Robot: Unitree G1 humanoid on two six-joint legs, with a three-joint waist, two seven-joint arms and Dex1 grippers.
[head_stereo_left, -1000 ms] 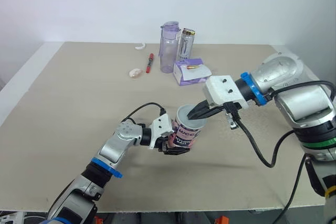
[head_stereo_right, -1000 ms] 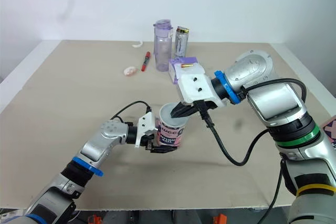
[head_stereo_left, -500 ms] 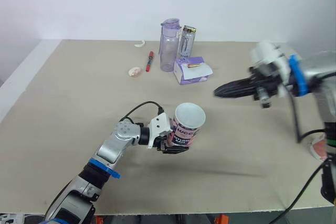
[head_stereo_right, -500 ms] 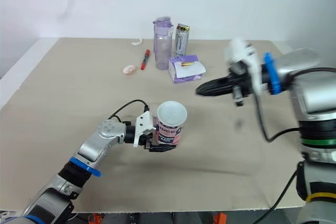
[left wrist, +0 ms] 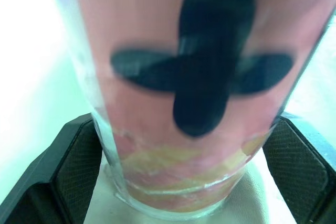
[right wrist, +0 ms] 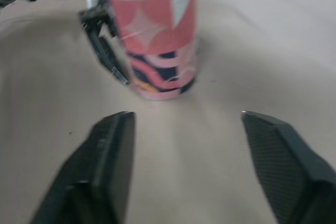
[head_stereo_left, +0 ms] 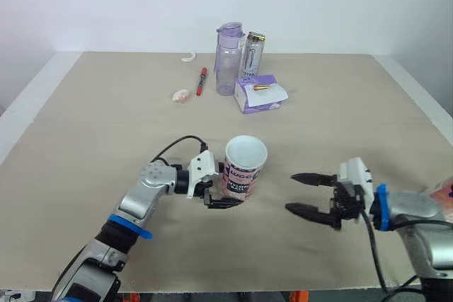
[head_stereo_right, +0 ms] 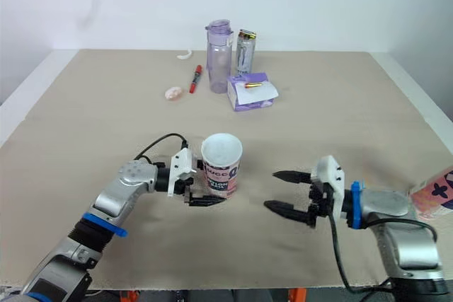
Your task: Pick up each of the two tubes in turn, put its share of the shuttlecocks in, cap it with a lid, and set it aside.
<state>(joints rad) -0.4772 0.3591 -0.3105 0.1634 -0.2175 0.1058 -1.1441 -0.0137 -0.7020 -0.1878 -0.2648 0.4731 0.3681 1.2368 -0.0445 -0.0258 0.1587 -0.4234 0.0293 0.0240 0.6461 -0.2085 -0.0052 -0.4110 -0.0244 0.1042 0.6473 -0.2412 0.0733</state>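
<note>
Moved: my right gripper [head_stereo_left: 290,192], from over the tube [head_stereo_left: 243,171] to low beside it.
Its jaws: spread, empty.
Tube hold: my left gripper [head_stereo_left: 225,190], clenched.

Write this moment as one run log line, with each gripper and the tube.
left gripper: shut on tube | tube: upright on table | right gripper: open, low over table, apart from tube

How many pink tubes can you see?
2. One tube stands in the middle, clasped by the left gripper; a second pink tube shows at the far right, mostly cut off. Others may be hidden.
</note>
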